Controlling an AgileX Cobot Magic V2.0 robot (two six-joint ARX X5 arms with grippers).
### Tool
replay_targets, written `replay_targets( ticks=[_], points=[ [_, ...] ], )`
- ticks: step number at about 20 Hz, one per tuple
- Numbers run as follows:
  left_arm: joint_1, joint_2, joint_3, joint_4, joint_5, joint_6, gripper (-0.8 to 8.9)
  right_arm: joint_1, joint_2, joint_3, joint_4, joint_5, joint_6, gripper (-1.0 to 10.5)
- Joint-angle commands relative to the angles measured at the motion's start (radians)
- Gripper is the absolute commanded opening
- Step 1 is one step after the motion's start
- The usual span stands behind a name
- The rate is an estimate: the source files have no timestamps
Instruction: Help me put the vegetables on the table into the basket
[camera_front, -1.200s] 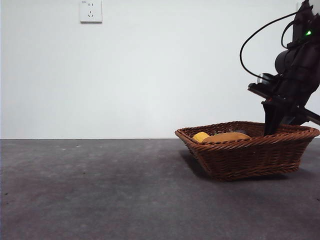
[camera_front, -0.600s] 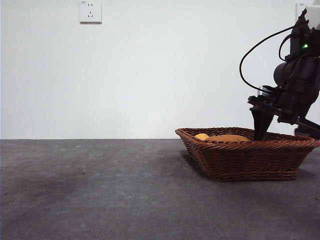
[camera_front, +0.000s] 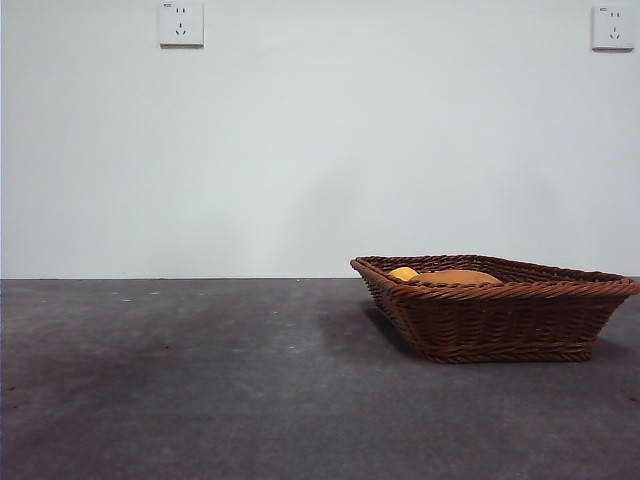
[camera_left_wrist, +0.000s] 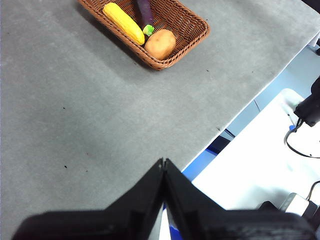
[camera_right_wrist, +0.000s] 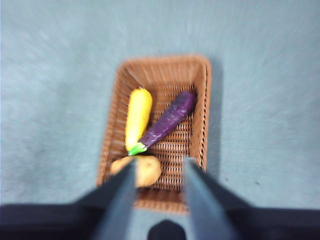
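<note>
- Right gripper (camera_right_wrist: 159, 172): fingers (camera_right_wrist: 117, 197) spread apart, nothing between them; poised above the basket, its near rim showing in the gap between them. View is motion-blurred.
- Potato (camera_right_wrist: 137, 170): brown, lying inside the basket at the end nearest the right fingers, partly hidden behind one of them.
- Eggplant (camera_right_wrist: 167, 121): dark purple, green cap pointing back toward the right fingers; lies aslant beyond the potato, just beside the yellow vegetable.
- Yellow vegetable (camera_right_wrist: 137, 116): oblong, lying lengthwise in the basket, beyond the potato.
- Basket (camera_right_wrist: 202, 107): brown wicker, resting on the table (camera_right_wrist: 55, 75); holds all three vegetables. In the front view only yellow and tan tops show above its rim.
- Left gripper (camera_left_wrist: 163, 167): fingers pressed together, gripping nothing; parked over the table's edge, the basket well beyond the fingertips.
- Wall sockets (camera_front: 181, 22): two, on the white wall behind.
- Step in hand, as judged: placing appears finished; no vegetable shows on the table outside the basket.
- Next move, as judged: only clearing the right arm away to rest; no further grasp seems called for.
</note>
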Motion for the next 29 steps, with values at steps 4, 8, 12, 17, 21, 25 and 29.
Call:
replay_targets(
  ticks=[4, 8, 12, 17, 21, 25, 29],
  points=[
    [-0.002, 0.001, -0.003, 0.003, 0.000, 0.006, -0.03, 0.002, -0.210, -0.001, -0.145, 0.028, 0.014, 0.0],
    [-0.002, 0.009, -0.003, 0.003, -0.007, 0.008, -0.03, 0.002, -0.246, -0.001, -0.165, 0.029, 0.012, 0.0],
    [-0.002, 0.044, -0.003, 0.003, -0.007, 0.008, -0.03, 0.002, -0.217, -0.001, -0.163, 0.028, 0.012, 0.0],
    [-0.002, 0.116, -0.003, 0.003, -0.007, 0.008, -0.03, 0.002, -0.137, -0.001, -0.163, 0.031, 0.011, 0.0],
    [0.014, 0.138, -0.003, 0.003, -0.010, 0.042, -0.04, 0.002, -0.059, -0.001, -0.162, 0.031, 0.011, 0.0],
    [0.154, 0.136, -0.021, 0.032, -0.033, 0.345, -0.03, 0.002, 0.017, -0.001, -0.138, 0.032, 0.011, 0.0],
    [0.389, -0.005, -0.274, 0.457, -0.025, 0.450, -0.04, 0.001, 0.076, -0.001, -0.092, 0.032, 0.011, 0.0]
  ],
)
